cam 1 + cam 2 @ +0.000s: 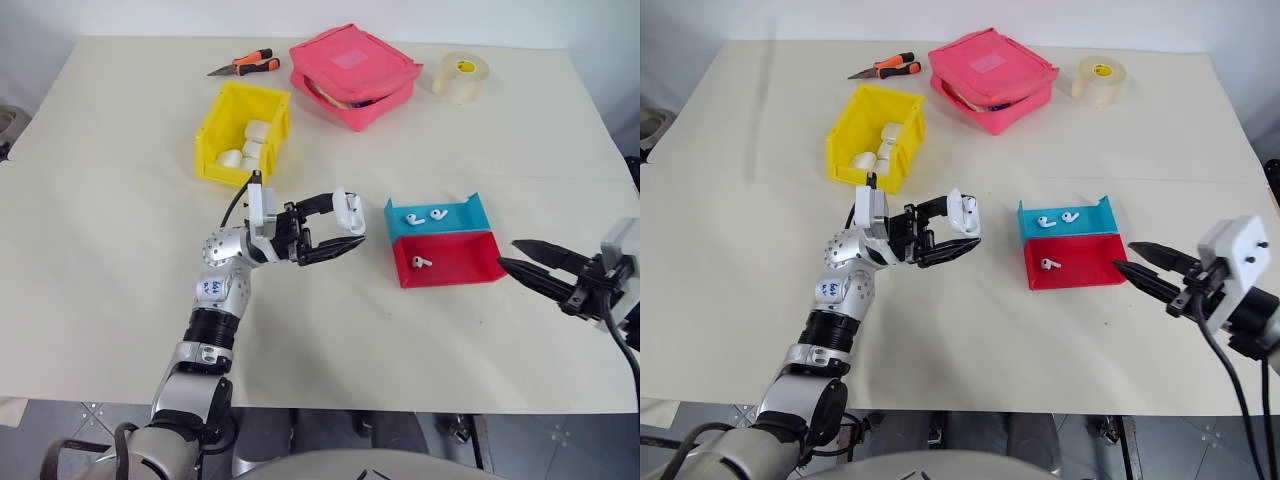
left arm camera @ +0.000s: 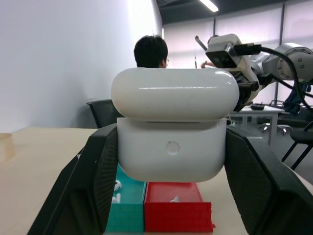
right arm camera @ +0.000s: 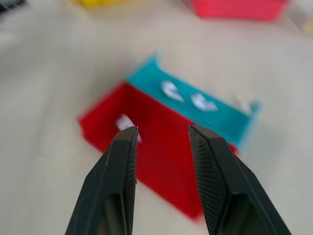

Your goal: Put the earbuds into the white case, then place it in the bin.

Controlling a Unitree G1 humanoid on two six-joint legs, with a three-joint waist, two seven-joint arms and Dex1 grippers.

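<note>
My left gripper [image 1: 345, 228] is shut on the white case [image 1: 349, 212] and holds it above the table between the yellow bin [image 1: 211, 130] and the trays. In the left wrist view the case [image 2: 172, 147] sits between both fingers, its lid wide open. Two earbuds [image 1: 415, 218] [image 1: 440, 213] lie in the blue tray [image 1: 467, 222]. A third earbud [image 1: 421, 263] lies in the red tray [image 1: 462, 262]. Right of the red tray, my right gripper [image 1: 515, 256] is open, pointing at it, with nothing between its fingers [image 3: 122, 161].
The bin holds several white cases [image 1: 250, 145]. A pink zip pouch [image 1: 352, 72], a tape roll [image 1: 461, 76] and orange-handled pliers [image 1: 246, 66] lie along the far side. A person [image 2: 151, 51] sits in the background of the left wrist view.
</note>
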